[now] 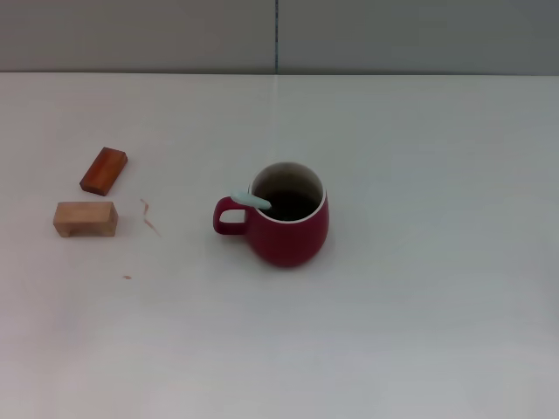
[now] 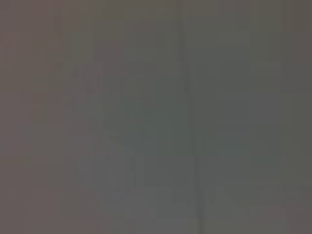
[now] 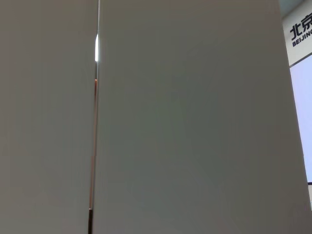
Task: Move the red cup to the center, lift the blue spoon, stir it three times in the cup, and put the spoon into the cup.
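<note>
The red cup stands upright near the middle of the white table in the head view, its loop handle pointing left. The blue spoon rests in the cup, its pale blue handle leaning over the left rim above the loop handle; its bowl is hidden in the dark inside. Neither gripper nor arm shows in the head view. The left wrist view shows only a plain grey surface, and the right wrist view shows pale wall panels, with a sign and a bright screen at the right edge.
Two wooden blocks lie at the table's left: a reddish-brown block and a pale wooden block in front of it. A thin scrap lies between them and the cup. A grey wall backs the table.
</note>
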Robot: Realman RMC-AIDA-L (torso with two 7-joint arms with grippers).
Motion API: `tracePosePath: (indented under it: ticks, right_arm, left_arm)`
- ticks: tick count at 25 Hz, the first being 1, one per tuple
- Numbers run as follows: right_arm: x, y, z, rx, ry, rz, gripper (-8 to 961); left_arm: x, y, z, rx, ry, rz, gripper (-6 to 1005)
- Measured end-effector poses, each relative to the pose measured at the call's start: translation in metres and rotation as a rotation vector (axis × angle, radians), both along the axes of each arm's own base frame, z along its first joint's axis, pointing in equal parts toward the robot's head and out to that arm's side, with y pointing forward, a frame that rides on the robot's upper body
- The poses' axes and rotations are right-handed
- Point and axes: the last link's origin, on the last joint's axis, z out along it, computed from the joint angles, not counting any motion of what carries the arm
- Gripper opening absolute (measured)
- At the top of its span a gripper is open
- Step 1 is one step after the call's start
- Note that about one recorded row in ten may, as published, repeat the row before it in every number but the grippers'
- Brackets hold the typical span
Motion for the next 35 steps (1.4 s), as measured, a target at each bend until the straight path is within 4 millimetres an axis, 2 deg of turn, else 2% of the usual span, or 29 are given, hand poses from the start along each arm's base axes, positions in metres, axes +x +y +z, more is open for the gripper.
tracePosePath:
  ticks: [1, 2, 5, 6, 7, 10, 11, 12, 15, 16, 17, 20, 21, 22, 25, 26, 31, 35]
  right_arm:
    - [0.001, -0.001, 0.001, 0.001, -0.005, -0.004, 686]
    - [0.001, -0.001, 0.001, 0.001, -0.005, -0.004, 686]
    - [0.003, -0.003, 0.002, 0.003, -0.010, -0.013, 686]
    - [0.005, -0.005, 0.003, 0.008, -0.010, -0.023, 686]
    - [0.005, -0.005, 0.003, 0.008, -0.010, -0.023, 686]
    - [0.009, -0.009, 0.005, 0.027, -0.003, -0.043, 686]
    - [0.012, -0.012, 0.007, 0.042, 0.002, -0.058, 687]
    - [0.012, -0.012, 0.007, 0.042, 0.002, -0.058, 687]
    - [0.015, -0.016, 0.008, 0.052, 0.006, -0.074, 687]
    - [0.017, -0.018, 0.010, 0.061, 0.007, -0.084, 687]
    - [0.017, -0.018, 0.010, 0.061, 0.007, -0.084, 687]
    - [0.020, -0.021, 0.012, 0.073, 0.012, -0.101, 686]
    - [0.022, -0.022, 0.012, 0.077, 0.016, -0.111, 686]
    - [0.022, -0.022, 0.012, 0.077, 0.016, -0.111, 686]
    - [0.024, -0.022, 0.014, 0.087, 0.020, -0.122, 685]
    - [0.025, -0.023, 0.015, 0.091, 0.021, -0.128, 685]
    - [0.027, -0.022, 0.019, 0.105, 0.015, -0.140, 685]
    - [0.028, -0.019, 0.021, 0.110, 0.014, -0.145, 685]
  left_arm:
    - [-0.021, 0.003, 0.010, 0.055, -0.107, 0.046, 347]
    - [-0.021, 0.003, 0.010, 0.055, -0.107, 0.046, 347]
    - [-0.057, 0.001, 0.020, 0.165, -0.249, 0.102, 347]
    - [-0.075, -0.001, 0.019, 0.233, -0.302, 0.129, 347]
    - [-0.075, -0.001, 0.019, 0.233, -0.302, 0.129, 347]
    - [-0.097, -0.003, 0.011, 0.340, -0.323, 0.167, 347]
    - [-0.108, -0.004, 0.003, 0.403, -0.297, 0.193, 347]
    - [-0.108, -0.004, 0.003, 0.403, -0.297, 0.193, 347]
    - [-0.123, -0.007, -0.012, 0.493, -0.252, 0.240, 347]
    - [-0.132, -0.008, -0.022, 0.541, -0.220, 0.275, 347]
    - [-0.132, -0.008, -0.022, 0.541, -0.220, 0.275, 347]
    - [-0.144, -0.010, -0.040, 0.598, -0.151, 0.338, 347]
    - [-0.150, -0.011, -0.054, 0.618, -0.095, 0.379, 347]
    - [-0.150, -0.011, -0.054, 0.618, -0.095, 0.379, 347]
    - [-0.155, -0.011, -0.073, 0.633, -0.003, 0.427, 347]
    - [-0.159, -0.012, -0.088, 0.622, 0.054, 0.463, 347]
    - [-0.172, -0.016, -0.108, 0.561, 0.063, 0.556, 347]
    - [-0.176, -0.019, -0.114, 0.544, 0.040, 0.588, 347]
